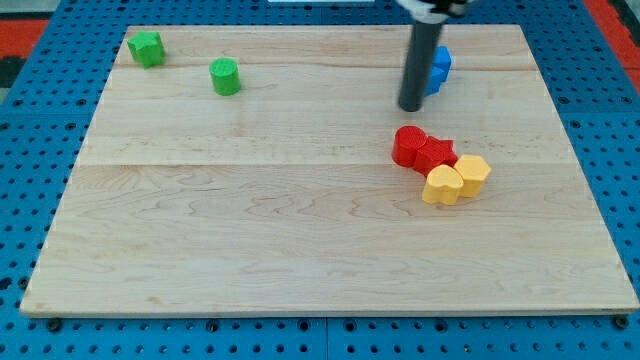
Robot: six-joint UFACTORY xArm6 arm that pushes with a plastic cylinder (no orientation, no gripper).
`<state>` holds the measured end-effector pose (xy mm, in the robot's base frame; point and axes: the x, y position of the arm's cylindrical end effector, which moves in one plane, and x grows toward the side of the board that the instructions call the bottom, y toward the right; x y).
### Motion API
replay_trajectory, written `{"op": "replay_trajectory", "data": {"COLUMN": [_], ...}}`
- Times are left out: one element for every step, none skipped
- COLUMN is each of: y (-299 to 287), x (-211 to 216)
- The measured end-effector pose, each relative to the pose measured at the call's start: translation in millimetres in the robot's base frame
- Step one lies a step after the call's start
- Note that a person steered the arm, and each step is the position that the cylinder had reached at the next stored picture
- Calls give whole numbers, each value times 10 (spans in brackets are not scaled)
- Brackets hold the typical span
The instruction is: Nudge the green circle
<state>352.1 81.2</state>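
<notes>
The green circle (225,77), upper left, looks light, stiff and easy to slide; my tip (411,106), having no jaws, should press its right side.

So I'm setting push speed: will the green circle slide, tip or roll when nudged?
The green circle stands on its flat end on the smooth wooden board, so it probably slides. It looks squat, so tipping seems unlikely. My tip is far off to the view's right.

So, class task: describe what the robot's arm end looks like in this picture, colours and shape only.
Only a straight, dark grey cylindrical rod shows, ending at my tip. At the view's top it meets a black-and-white mount, mostly cut off. No cables or markings are visible.
</notes>
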Motion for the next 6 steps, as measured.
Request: {"op": "replay_trajectory", "data": {"y": [-1035,-2171,-2971,-2852,-1926,-1225], "x": [-1,0,-26,-480,-654,-488]}}
